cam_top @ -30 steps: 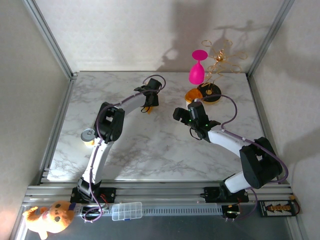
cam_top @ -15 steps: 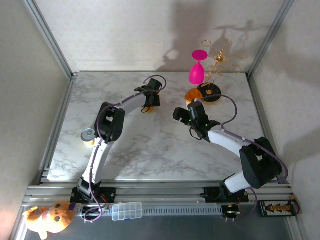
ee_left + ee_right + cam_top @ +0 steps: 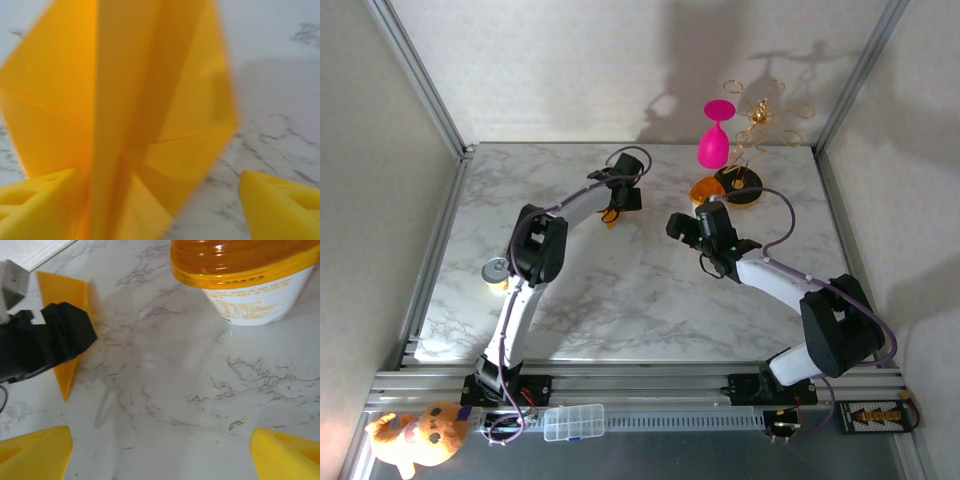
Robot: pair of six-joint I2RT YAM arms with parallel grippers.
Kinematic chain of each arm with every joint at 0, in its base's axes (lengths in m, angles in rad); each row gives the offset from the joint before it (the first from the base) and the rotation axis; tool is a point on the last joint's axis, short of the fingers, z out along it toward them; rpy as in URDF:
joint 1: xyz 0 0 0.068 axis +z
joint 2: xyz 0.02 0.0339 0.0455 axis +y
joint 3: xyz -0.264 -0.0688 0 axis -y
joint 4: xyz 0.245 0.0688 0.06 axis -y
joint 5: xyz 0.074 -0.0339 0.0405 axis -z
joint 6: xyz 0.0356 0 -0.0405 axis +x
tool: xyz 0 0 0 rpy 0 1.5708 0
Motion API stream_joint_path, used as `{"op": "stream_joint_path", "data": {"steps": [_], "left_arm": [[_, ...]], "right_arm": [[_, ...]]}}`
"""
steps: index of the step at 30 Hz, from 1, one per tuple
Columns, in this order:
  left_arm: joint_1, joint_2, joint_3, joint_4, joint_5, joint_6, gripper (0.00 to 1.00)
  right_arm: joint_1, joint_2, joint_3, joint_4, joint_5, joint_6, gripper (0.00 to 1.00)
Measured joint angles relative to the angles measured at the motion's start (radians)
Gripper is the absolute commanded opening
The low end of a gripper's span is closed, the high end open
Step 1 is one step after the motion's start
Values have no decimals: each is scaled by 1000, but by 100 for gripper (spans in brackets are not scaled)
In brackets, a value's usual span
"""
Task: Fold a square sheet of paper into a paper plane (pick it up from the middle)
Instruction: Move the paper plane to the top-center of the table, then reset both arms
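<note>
Bright even light; soft shadows on back wall (image 3: 570,70); paper plane (image 3: 125,100) blurred in left wrist close-up.

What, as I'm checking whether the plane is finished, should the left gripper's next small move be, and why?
Probably lift the left gripper straight up and away. Its jaws stand wide open, one finger clear of the paper plane, which looks creased into a pointed dart on the table. The other finger sits against the paper, so a sideways pull might drag it.

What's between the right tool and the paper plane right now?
Between the right tool and the plane there is just bare table, as the right wrist view shows; the cup stands aside.
</note>
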Motion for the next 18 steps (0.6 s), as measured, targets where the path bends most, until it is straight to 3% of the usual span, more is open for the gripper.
{"op": "stream_joint_path", "data": {"steps": [12,15,18], "left_arm": [[0,-418,-151,103,-51,-21,92],[1,-574,-323,182,-126,-20,99],[10,-767,-558,299,-225,-13,99]], "right_arm": [[-19,-86,60,-60,82,-39,98],[-28,-138,63,-69,145,-79,99],[-48,-203,58,-69,237,-137,99]]}}
